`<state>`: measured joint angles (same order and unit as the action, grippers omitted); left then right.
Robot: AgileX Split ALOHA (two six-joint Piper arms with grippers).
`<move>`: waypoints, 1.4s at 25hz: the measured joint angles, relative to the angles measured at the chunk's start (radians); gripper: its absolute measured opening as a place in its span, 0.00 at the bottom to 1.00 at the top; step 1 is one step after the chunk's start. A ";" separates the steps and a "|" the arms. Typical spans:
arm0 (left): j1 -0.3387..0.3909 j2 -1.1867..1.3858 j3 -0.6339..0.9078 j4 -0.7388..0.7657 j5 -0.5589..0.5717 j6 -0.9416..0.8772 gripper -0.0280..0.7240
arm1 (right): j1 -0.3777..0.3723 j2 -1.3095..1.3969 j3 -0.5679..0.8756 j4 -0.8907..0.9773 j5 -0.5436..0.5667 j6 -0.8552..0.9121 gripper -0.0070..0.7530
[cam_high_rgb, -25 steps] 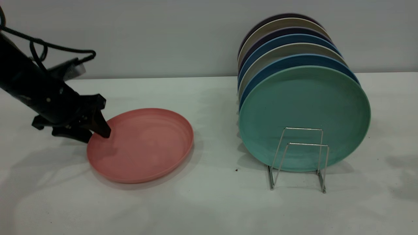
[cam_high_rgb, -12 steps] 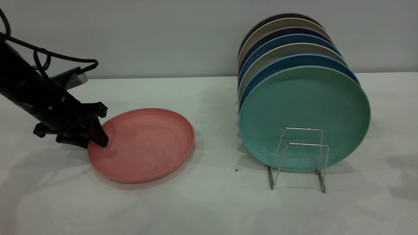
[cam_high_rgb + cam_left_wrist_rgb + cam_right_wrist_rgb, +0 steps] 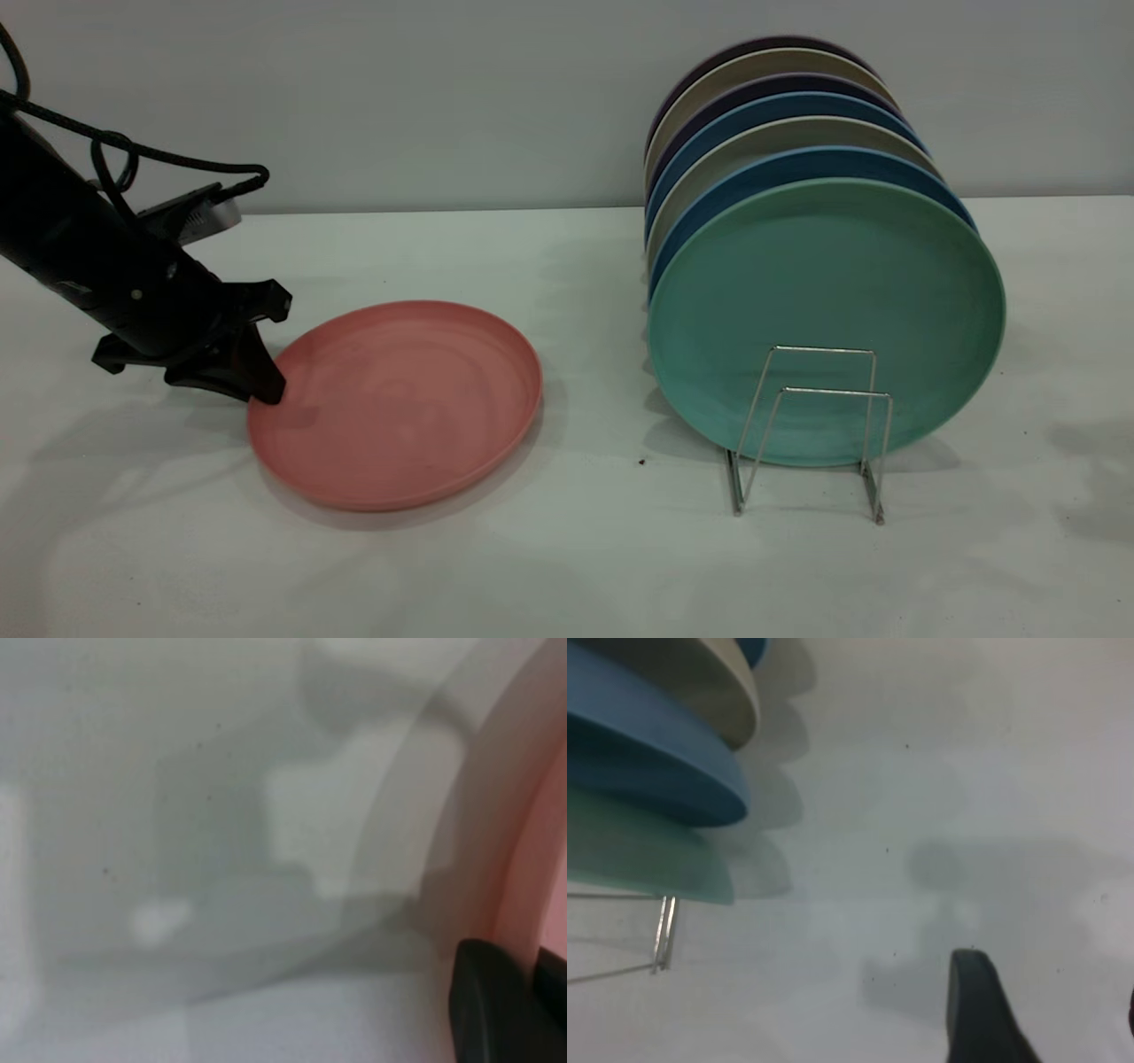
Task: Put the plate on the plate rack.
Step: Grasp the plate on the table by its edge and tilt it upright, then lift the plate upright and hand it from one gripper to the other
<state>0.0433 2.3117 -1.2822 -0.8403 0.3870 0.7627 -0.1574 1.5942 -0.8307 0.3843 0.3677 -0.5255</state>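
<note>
The plate [image 3: 396, 404] is found directly ahead of the left gripper [image 3: 257, 377], toward the rack side, lying on the table [image 3: 567, 567] with its near rim met by the gripper and its far edge apparently raised a little. Being round, the plate offers no long axis; what matters is that its rim is presented edge-on to the fingers. One dark finger is seen over the rim in the exterior view, and in the left wrist view a fingertip [image 3: 496, 1001] is shown just beside the pink rim [image 3: 532, 868]; the rim seems to be pinched between nearly closed fingers, though the lower finger is hidden. The plate rack [image 3: 811, 425] is placed well beyond the plate from this gripper, its front loops free, with a teal plate [image 3: 824, 283] leaning behind them and more plates stacked farther back. The left arm is clearly the nearer one. The right gripper [image 3: 1036, 1019] is held apart over bare table near the rack, its fingers spread and nothing held.
</note>
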 joint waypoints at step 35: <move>-0.056 -0.464 0.232 -0.383 0.212 0.454 0.05 | -0.001 -0.240 0.051 0.870 0.460 -0.685 0.51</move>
<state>-0.0130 1.8478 -1.0506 -1.2230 0.5990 1.2163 -0.1582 1.3541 -0.7800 1.2547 0.8282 -1.2108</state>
